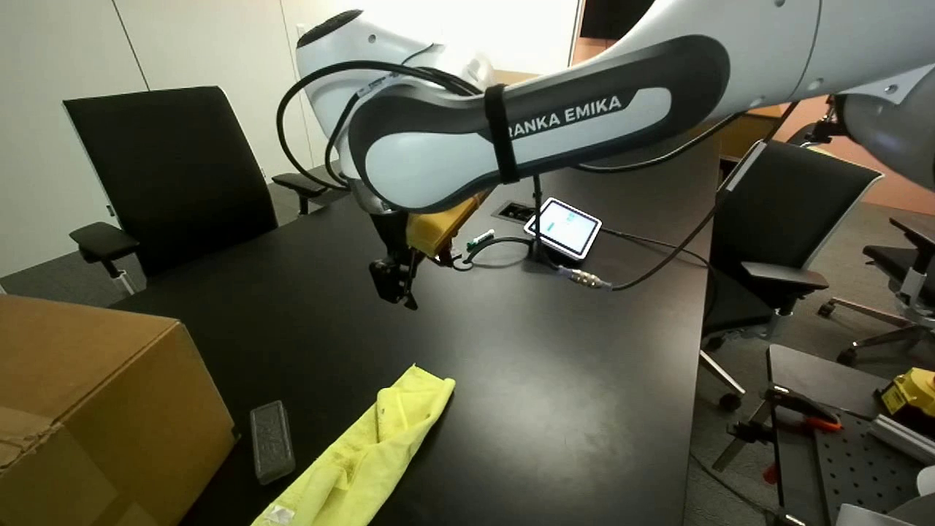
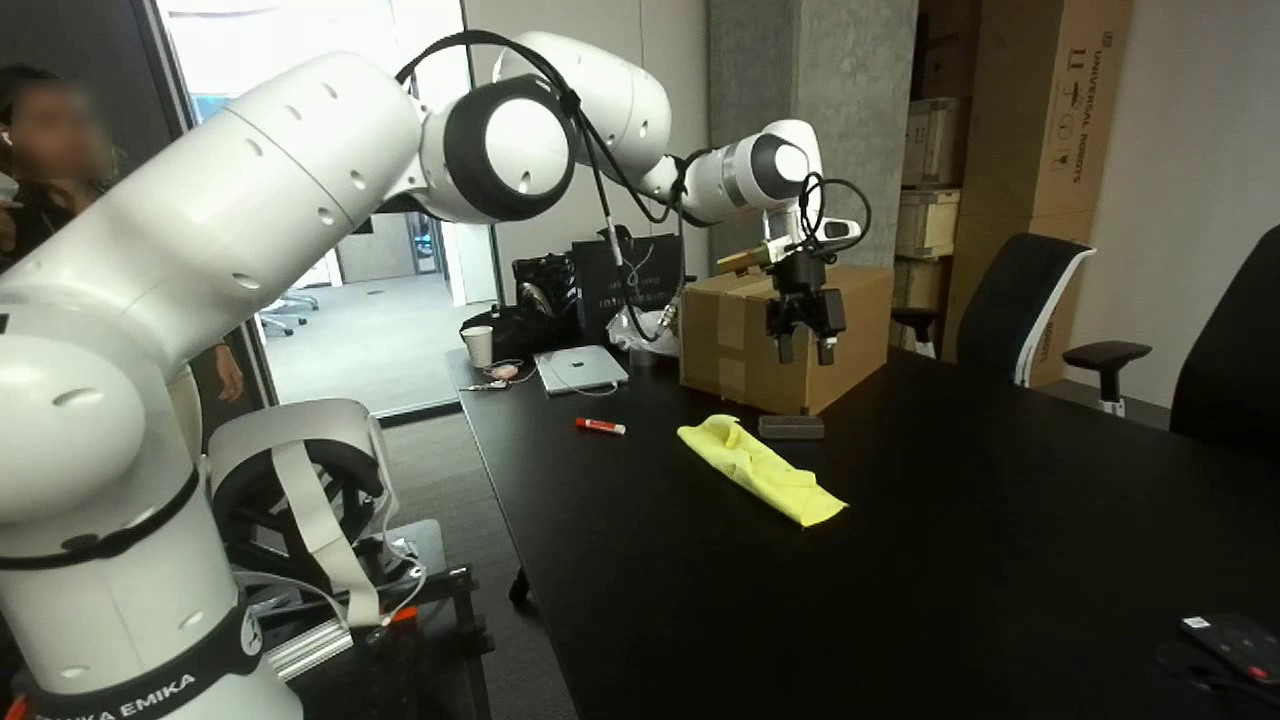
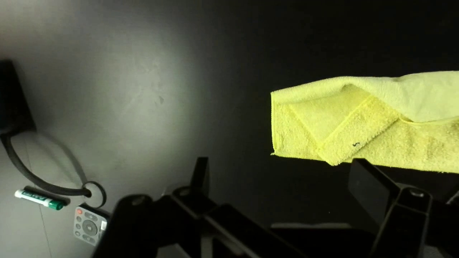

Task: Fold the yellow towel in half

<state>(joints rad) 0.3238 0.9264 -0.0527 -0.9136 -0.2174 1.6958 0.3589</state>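
Observation:
The yellow towel lies on the dark table as a long, narrow, folded strip with creases. It shows in both exterior views point(image 1: 372, 453) point(image 2: 765, 475) and at the right of the wrist view point(image 3: 330, 120). There one corner is turned over diagonally across the near end, and the far end runs out of frame. My gripper is open and empty, its fingers wide apart in the wrist view point(image 3: 280, 163). In both exterior views point(image 1: 405, 292) point(image 2: 806, 350) it hangs above the table, fingers down, apart from the towel.
A cardboard box point(image 1: 117, 409) and a dark eraser-like block point(image 1: 272, 442) stand beside the towel. A red marker point(image 2: 600, 426) and laptop point(image 2: 580, 369) lie near the table edge. A tablet point(image 1: 564, 228), green-capped marker point(image 3: 40, 199), remote point(image 3: 86, 224) and cables are at the other end.

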